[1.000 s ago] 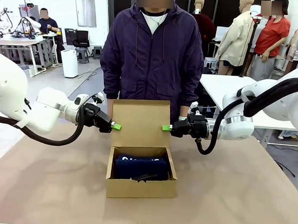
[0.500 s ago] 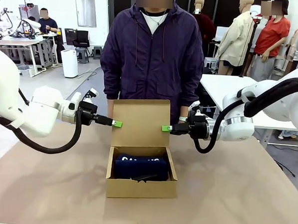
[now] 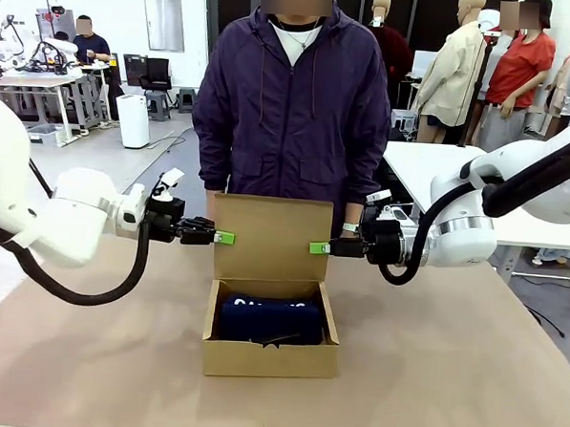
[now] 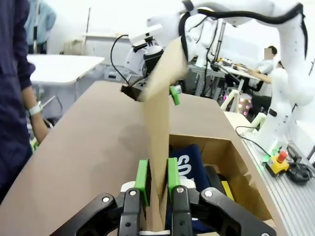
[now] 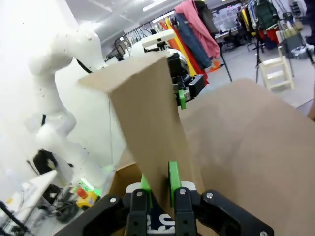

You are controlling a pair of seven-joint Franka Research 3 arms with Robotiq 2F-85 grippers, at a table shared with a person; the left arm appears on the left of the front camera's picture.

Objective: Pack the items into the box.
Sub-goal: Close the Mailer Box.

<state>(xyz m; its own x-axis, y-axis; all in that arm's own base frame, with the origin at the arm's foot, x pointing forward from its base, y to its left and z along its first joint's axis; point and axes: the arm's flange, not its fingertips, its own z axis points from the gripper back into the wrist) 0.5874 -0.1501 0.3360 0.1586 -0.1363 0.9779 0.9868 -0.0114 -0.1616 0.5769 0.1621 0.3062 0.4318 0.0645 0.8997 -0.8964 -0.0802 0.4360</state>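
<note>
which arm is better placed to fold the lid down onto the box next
Neither clearly: the left gripper and right gripper each pinch one side edge of the upright lid at matching height, so both seem equally placed to lower it together over the box.

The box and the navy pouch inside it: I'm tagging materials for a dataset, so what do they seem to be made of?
The box looks like plain brown cardboard, matte, with thin cut edges visible on its raised lid. The pouch appears to be soft navy fabric with white printed lettering; its exact weave is too small to tell.
</note>
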